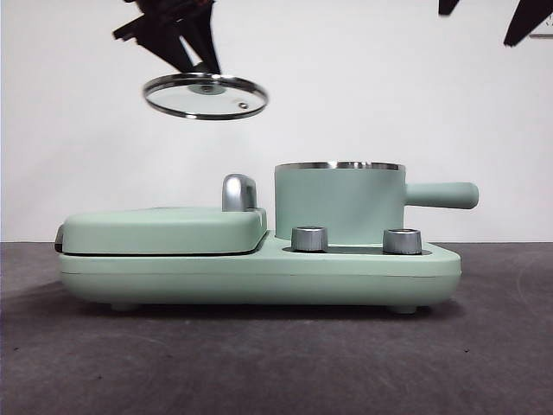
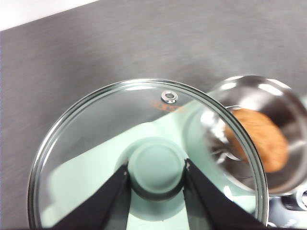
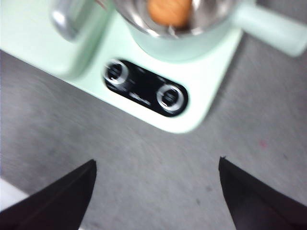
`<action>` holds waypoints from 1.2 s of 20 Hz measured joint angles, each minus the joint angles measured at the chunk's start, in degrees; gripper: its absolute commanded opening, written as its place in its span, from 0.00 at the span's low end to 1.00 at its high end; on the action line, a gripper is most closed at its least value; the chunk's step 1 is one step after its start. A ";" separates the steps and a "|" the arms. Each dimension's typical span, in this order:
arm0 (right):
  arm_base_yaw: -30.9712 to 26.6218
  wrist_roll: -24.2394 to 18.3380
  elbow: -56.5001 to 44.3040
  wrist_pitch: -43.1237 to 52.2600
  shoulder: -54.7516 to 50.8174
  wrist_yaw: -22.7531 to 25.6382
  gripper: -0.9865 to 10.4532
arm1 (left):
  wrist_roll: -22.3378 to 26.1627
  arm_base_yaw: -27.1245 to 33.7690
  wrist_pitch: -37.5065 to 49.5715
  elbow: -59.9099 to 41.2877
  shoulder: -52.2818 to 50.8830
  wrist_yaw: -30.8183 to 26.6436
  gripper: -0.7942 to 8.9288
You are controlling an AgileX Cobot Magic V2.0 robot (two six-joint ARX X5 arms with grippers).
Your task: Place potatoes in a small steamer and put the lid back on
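Note:
The glass lid (image 1: 206, 96) with a steel edge hangs in the air above the griddle cover, left of the small steamer (image 1: 339, 204). My left gripper (image 1: 204, 76) is shut on the lid's mint-green knob (image 2: 157, 167). Through the left wrist view the orange-brown potato (image 2: 261, 138) lies inside the steamer's steel bowl (image 2: 283, 103). The right wrist view looks down on the same potato (image 3: 169, 11) in the open steamer (image 3: 180, 40). My right gripper (image 3: 156, 191) is open, raised above the table in front of the appliance, holding nothing; it shows as black tips (image 1: 529, 19) at the top right corner.
The steamer sits on a mint-green appliance base (image 1: 259, 272) with two steel dials (image 1: 309, 239) (image 1: 402, 240). A flat griddle cover (image 1: 164, 229) with a chrome handle (image 1: 239, 192) takes the left half. The steamer's side handle (image 1: 442, 195) sticks out to the right. Dark grey table (image 1: 276, 363) all around.

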 measured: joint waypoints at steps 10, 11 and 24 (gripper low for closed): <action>5.64 8.22 -28.48 16.41 -33.53 5.46 0.44 | 0.74 -11.45 4.07 0.00 1.92 0.09 0.10; 5.64 8.85 -29.49 16.39 -35.50 5.75 0.44 | 1.05 -12.41 4.28 0.00 2.64 0.09 0.10; 5.64 12.20 -31.15 11.65 -44.63 7.45 0.44 | 4.22 -15.91 11.37 0.00 9.27 0.09 0.10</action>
